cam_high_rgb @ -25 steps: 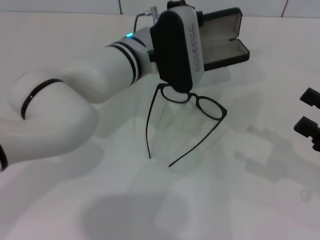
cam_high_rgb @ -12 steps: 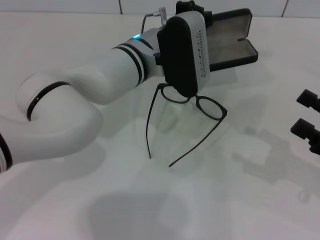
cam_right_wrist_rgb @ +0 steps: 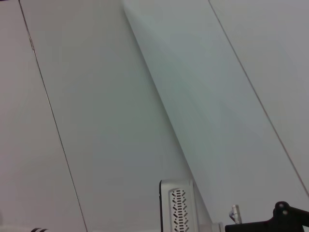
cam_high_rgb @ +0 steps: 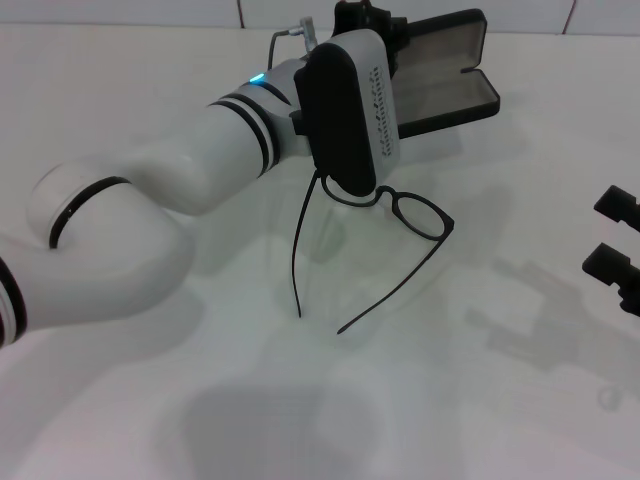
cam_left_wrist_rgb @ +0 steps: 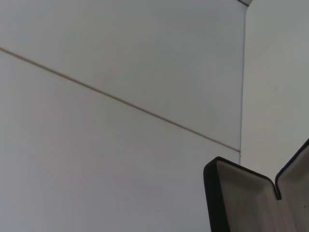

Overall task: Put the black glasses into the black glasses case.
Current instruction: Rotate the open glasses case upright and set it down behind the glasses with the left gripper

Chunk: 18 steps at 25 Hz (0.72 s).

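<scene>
The black glasses lie unfolded on the white table in the head view, with both temple arms pointing toward me. Behind them is the black glasses case, open, its grey lining showing; the left wrist view sees its inside from close up. My left gripper is at the case's left end, mostly hidden behind the white wrist housing, and the case moves with it. One lens is partly covered by that housing. My right gripper waits at the right edge, open, well away from the glasses.
My left arm stretches across the left half of the table and hangs over the glasses' left side. A tiled wall runs right behind the case. The right wrist view shows the left wrist housing far off.
The left gripper and the case swung to the right, then came back left and slightly farther from me. The glasses and the right gripper stayed where they were.
</scene>
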Each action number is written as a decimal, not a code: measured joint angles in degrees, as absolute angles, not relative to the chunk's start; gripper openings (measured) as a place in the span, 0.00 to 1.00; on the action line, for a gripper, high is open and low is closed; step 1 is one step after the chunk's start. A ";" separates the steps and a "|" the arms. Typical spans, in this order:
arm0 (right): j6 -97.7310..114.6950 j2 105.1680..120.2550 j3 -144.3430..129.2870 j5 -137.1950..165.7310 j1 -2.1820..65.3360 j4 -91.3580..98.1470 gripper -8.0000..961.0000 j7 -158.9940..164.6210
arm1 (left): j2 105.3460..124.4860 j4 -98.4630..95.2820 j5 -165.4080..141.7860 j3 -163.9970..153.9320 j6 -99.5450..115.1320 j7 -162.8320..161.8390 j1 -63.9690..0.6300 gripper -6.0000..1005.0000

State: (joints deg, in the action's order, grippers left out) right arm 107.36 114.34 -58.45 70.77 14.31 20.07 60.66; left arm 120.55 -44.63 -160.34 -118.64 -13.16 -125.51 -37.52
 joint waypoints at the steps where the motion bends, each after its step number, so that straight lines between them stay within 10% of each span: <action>1: 107.37 114.34 -58.46 70.79 14.36 20.07 0.88 60.66 | 120.55 -44.22 -160.15 -118.59 -13.43 -125.51 -37.53 0.11; 18: 108.22 114.44 -58.53 70.84 14.30 19.22 0.88 60.43 | 120.47 -38.91 -160.23 -123.37 -14.87 -125.47 -38.77 0.11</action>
State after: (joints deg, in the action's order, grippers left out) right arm 108.22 114.44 -58.53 70.84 14.30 19.22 60.43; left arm 120.47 -38.91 -160.23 -123.37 -14.87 -125.47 -38.77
